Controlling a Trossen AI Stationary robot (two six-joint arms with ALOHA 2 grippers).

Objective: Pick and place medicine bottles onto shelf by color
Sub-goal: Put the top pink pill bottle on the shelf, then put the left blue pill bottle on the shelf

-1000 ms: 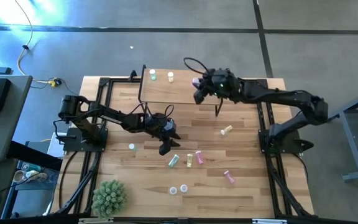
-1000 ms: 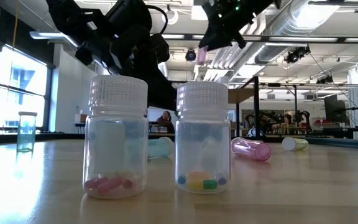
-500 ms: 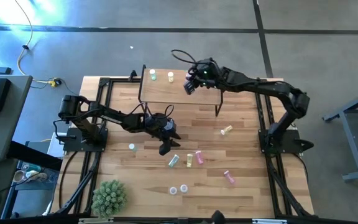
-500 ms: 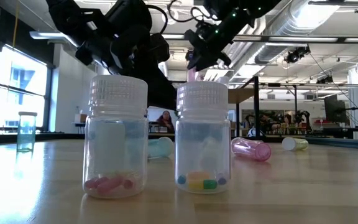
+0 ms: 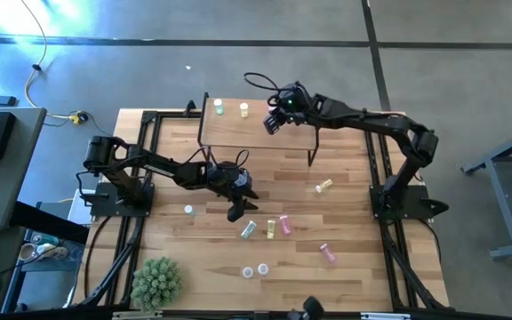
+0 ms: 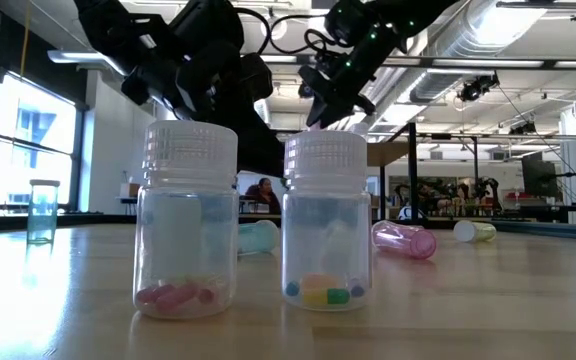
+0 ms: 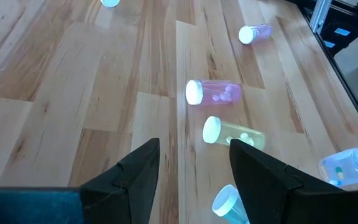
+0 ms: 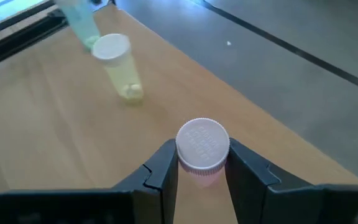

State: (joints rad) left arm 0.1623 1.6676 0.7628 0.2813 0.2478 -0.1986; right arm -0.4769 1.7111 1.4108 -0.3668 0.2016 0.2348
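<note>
My right gripper (image 5: pixel 272 121) is over the shelf (image 5: pixel 256 135) at the table's far side, shut on a pink medicine bottle (image 8: pixel 202 149) with a pale cap. A green bottle (image 5: pixel 219 108) and a yellow one (image 5: pixel 244 109) stand upright on the shelf board. My left gripper (image 5: pixel 238 210) stands open near the table's middle, holding nothing. Beyond its fingers a pink bottle (image 7: pixel 213 92), a yellow one (image 7: pixel 232 132) and a green one (image 7: pixel 227 203) lie on their sides. More bottles lie farther right (image 5: pixel 324 186) and nearer (image 5: pixel 328 253). My right gripper pinches the pink bottle just below its cap (image 8: pixel 202 168), one finger (image 8: pixel 164 167) on each side. The fingers slant down from the table's right side. The bottle stands upright in the hold, cap up, over the shelf board; its base is hidden.
Two clear capped bottles (image 6: pixel 188 220) (image 6: pixel 326 220) with pills stand near the front edge. One green bottle (image 5: pixel 188 211) stands alone at the left. A spiky green plant ball (image 5: pixel 156 282) sits at the near left corner. Black frame rails run along both table sides.
My right gripper has carried the pink bottle toward the table's left and downward, from the shelf's right end to over its middle, tipping further down. Most of this happened in the first half second. The bottle stays upright in the hold.
</note>
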